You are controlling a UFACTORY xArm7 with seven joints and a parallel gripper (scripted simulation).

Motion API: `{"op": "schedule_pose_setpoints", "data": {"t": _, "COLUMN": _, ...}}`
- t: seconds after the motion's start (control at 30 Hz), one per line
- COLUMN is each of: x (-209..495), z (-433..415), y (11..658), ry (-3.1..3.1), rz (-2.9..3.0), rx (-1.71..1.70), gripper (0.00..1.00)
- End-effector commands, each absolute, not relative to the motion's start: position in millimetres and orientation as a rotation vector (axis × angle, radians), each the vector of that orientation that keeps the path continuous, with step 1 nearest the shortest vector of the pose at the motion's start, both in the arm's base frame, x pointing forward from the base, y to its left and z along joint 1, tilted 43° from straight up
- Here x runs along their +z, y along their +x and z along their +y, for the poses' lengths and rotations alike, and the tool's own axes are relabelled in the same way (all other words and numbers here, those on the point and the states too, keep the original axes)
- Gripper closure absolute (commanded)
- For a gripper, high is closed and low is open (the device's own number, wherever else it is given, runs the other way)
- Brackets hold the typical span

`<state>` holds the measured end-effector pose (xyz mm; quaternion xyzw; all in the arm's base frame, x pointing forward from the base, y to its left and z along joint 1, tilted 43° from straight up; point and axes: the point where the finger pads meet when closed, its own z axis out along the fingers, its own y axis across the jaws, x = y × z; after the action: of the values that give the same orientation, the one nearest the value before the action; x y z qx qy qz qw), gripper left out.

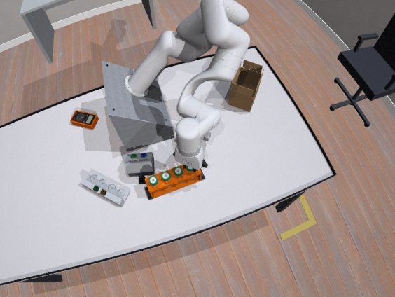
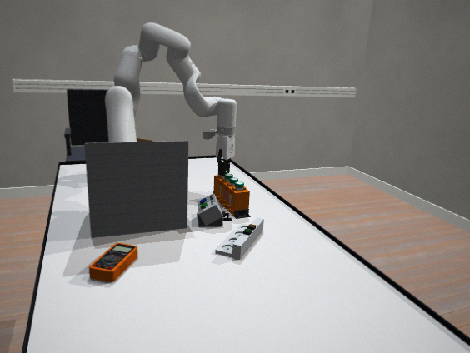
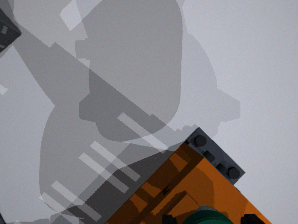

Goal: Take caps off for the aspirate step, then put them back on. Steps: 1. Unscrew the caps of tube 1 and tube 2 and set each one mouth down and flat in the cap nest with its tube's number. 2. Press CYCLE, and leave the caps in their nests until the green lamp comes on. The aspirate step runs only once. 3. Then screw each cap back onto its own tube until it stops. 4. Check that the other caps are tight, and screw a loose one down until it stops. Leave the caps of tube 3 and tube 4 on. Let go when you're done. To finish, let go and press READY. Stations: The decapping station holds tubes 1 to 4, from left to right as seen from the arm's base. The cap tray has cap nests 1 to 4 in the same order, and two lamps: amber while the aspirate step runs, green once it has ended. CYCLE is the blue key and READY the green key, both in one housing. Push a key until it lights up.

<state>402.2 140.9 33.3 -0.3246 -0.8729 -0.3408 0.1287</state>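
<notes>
The orange decapping station (image 1: 169, 189) (image 2: 241, 205) (image 3: 220, 187) holds four tubes with green caps on. My gripper (image 1: 190, 168) (image 2: 224, 171) (image 3: 208, 219) points down over tube 1, its fingers open a little around the cap of tube 1 (image 3: 207, 217), with narrow gaps on both sides. The caps of tube 2 (image 1: 178, 171), tube 3 (image 1: 165, 176) and tube 4 (image 1: 153, 180) (image 2: 239, 185) sit on their tubes. How tight any cap is cannot be seen. The cap tray (image 1: 113, 198) (image 2: 237, 251) has empty nests. Its green lamp (image 1: 96, 188) and amber lamp (image 1: 103, 192) are dark. The blue key (image 1: 143, 155) and green key (image 1: 133, 156) look unlit.
The key housing (image 1: 140, 170) (image 2: 210, 217) stands between the arm's base block (image 1: 143, 129) and the station, close to the station's tube 4 end. An orange multimeter (image 1: 84, 120) (image 2: 113, 262) lies beside the base block. A cardboard box (image 1: 241, 96) stands at the back right.
</notes>
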Motion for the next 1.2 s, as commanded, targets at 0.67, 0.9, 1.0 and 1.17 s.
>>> {"op": "schedule_pose_setpoints", "data": {"t": 0.67, "x": 33.9, "z": 139.5, "y": 403.7, "ry": -1.657, "rz": -1.945, "rx": -0.765, "gripper": 0.54}}
{"op": "schedule_pose_setpoints", "data": {"t": 0.9, "x": 33.9, "z": 139.5, "y": 403.7, "ry": -1.954, "rz": -1.544, "rx": -0.609, "gripper": 0.54}}
{"op": "schedule_pose_setpoints", "data": {"t": 1.0, "x": 33.9, "z": 139.5, "y": 403.7, "ry": -2.025, "rz": -1.424, "rx": -0.562, "gripper": 0.54}}
{"op": "schedule_pose_setpoints", "data": {"t": 1.17, "x": 33.9, "z": 139.5, "y": 403.7, "ry": -2.173, "rz": -1.117, "rx": -0.443, "gripper": 0.54}}
